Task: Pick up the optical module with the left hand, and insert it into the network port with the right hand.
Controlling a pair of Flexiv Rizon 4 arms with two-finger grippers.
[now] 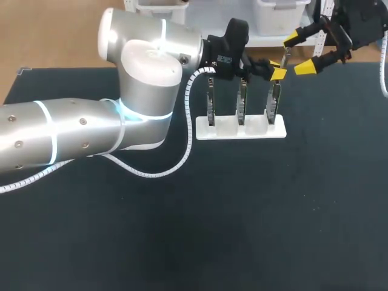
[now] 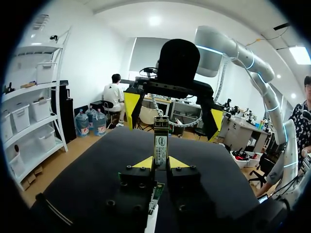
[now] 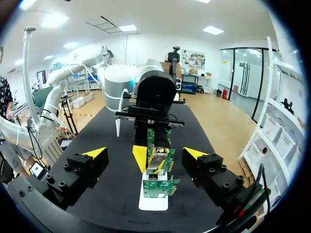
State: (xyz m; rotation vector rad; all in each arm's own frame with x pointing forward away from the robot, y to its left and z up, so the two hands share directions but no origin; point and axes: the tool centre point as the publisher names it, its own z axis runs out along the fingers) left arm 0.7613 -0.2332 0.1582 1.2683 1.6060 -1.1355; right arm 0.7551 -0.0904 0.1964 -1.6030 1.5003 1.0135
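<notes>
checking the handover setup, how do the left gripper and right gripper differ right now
The left gripper is shut on the optical module, its fingers close together; the right gripper is open wide and holds nothing. The left gripper sits over the end board of the white stand; the right gripper is further back, beyond the stand. Both have yellow tips and face each other.

Little can be read: the optical module point(image 2: 161, 145) carries a white label point(image 2: 161, 144) with a blue "intel" mark and tiny dark print (too small to make out); the left arm's black wrist mount point(image 1: 233, 45) bears an illegible sticker point(image 1: 225, 59)
</notes>
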